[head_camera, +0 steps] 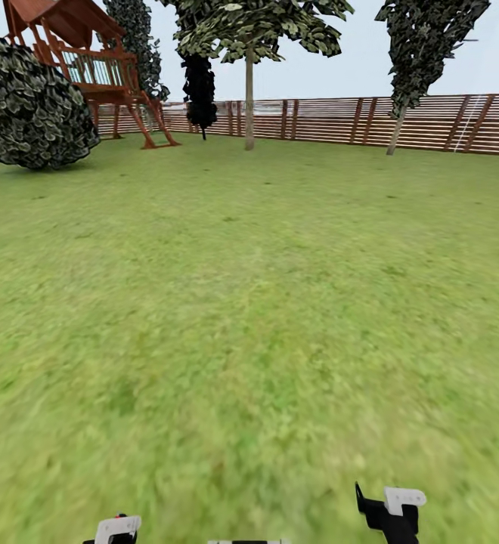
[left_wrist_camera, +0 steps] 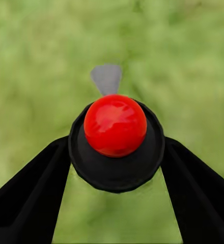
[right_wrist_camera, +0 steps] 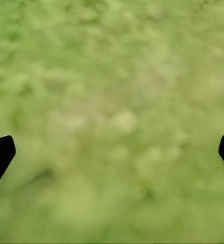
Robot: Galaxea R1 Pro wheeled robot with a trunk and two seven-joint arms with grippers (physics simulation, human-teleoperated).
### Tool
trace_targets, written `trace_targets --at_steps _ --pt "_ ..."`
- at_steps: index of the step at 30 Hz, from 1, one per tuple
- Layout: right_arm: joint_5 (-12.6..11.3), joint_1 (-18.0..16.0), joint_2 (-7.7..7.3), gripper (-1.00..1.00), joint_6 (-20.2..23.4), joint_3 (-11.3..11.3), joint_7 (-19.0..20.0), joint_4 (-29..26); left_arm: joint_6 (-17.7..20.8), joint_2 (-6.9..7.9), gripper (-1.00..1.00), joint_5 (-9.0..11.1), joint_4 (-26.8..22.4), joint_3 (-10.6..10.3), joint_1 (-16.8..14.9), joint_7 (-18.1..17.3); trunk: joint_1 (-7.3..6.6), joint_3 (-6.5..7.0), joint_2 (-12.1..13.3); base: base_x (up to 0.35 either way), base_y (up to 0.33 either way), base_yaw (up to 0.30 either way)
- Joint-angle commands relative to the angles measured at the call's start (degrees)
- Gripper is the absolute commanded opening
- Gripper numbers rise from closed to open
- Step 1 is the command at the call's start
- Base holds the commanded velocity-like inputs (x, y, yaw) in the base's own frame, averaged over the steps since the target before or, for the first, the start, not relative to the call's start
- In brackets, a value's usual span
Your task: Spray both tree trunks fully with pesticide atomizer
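The pesticide atomizer (left_wrist_camera: 115, 124) has a round black body, a glossy red ball cap and a small grey nozzle. My left gripper (left_wrist_camera: 116, 147) is shut on its black body, one finger on each side, above blurry green floor (left_wrist_camera: 35, 61). In the head view the left gripper (head_camera: 117, 529) sits at the bottom edge. My right gripper (head_camera: 389, 510) is low at the right, and its wrist view shows it open (right_wrist_camera: 112, 152) over bare grass. Two trees with pale trunks stand far off by the fence: one upright (head_camera: 249, 98), one leaning (head_camera: 395, 132).
A brown slat fence (head_camera: 325, 119) closes the far side of the lawn (head_camera: 249, 302). A narrow all-black tree (head_camera: 199, 91) stands left of the upright trunk. A wooden playset (head_camera: 91, 68) and a big dark bush (head_camera: 26, 102) are at the far left.
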Motion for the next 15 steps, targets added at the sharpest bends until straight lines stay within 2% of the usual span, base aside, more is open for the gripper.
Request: trace_targets --at_steps 1,15 --pt "0.1 0.0 -0.01 1.0 0.0 0.0 0.0 0.0 0.0 0.0 -1.0 0.0 0.0 0.0 0.0 0.0 0.0 0.0 0.0 0.337 0.0 0.0" --pt "0.0 0.0 -0.02 1.0 0.0 0.0 -0.2 2.1 0.0 0.01 -1.0 0.0 0.0 0.0 0.0 0.0 0.0 0.0 0.0 0.338 0.0 0.0"
